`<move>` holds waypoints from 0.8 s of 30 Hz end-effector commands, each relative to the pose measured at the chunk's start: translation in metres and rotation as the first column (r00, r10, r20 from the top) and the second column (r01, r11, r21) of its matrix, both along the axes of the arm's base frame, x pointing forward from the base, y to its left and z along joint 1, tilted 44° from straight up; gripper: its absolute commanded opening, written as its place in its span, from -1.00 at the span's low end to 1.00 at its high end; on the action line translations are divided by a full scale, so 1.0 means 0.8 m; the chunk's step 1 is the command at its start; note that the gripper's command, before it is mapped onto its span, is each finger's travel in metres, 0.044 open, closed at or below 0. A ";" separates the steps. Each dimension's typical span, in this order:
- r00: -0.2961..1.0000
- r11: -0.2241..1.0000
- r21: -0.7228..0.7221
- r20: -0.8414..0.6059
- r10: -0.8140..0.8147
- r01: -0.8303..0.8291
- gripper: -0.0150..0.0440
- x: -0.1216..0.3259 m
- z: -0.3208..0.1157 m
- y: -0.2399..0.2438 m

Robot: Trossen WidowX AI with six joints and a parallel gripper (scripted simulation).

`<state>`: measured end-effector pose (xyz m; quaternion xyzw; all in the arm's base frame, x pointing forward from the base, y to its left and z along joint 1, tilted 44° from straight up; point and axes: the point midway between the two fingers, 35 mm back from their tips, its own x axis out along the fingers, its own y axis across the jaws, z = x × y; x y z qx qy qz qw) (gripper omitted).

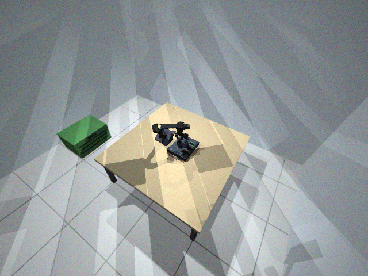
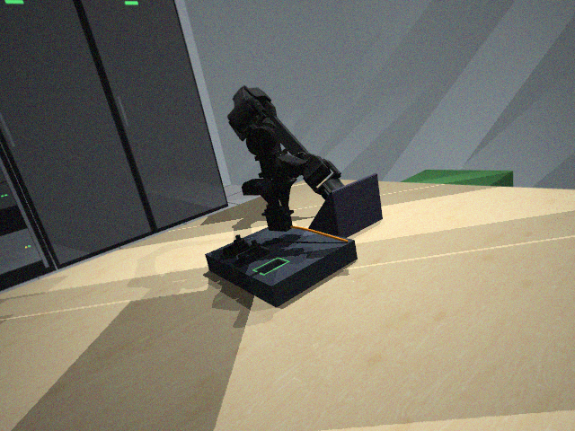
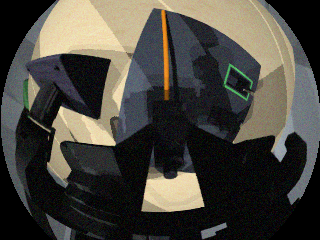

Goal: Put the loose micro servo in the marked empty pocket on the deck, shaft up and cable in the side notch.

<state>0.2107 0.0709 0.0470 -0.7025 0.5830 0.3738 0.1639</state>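
Pinching the servo [image 3: 171,154] at the deck's [image 2: 320,259] edge, the gripper [image 2: 278,221] must lift it toward the pocket [image 2: 270,266].

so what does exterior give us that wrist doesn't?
Exterior only: the dark cabinet doors, the whole arm bent over the deck, and the seated servos by the deck's left corner. Wrist only: the end effector shut on the micro servo, seen between its fingers. Both: the deck, the servo's orange cable and the green-outlined empty pocket.
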 end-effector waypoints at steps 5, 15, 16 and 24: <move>1.000 1.000 0.009 0.006 -0.002 0.002 -0.49 0.019 -0.002 0.007; 1.000 1.000 0.010 0.007 -0.002 0.002 -0.49 0.026 -0.018 0.024; 1.000 1.000 0.010 0.007 -0.002 0.002 -0.49 0.026 -0.022 0.029; 1.000 1.000 0.013 0.007 -0.002 0.002 -0.49 0.024 -0.058 0.066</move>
